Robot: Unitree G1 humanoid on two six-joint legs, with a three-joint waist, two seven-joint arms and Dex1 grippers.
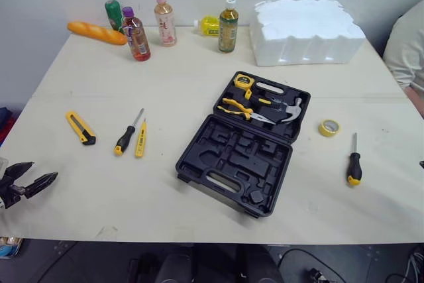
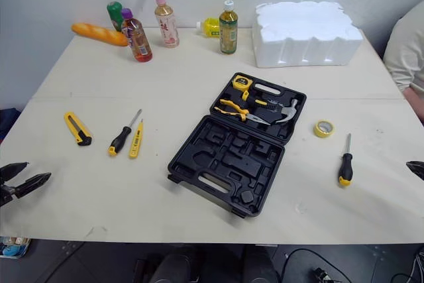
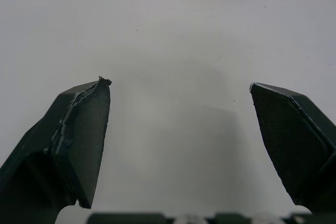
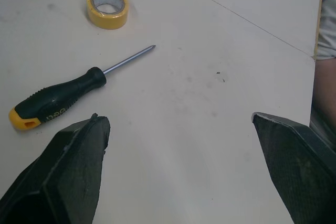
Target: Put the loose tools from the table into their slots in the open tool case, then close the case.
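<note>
Both wide open, empty: left hand, and right hand, largely cut off, near screwdriver.

The open tool case is lying mid-bench. Its near half is sitting empty, and its far half is holding a tape measure, pliers and a hammer. On my left 3 tools are lying loose: a utility knife, a black-handled screwdriver and a yellow tester pen. On my right 2 more are waiting, another screwdriver and a tape roll. My left jaws are hovering spread by the near-left corner. Bottles, a bread loaf and a foam block are lining the far edge.
</note>
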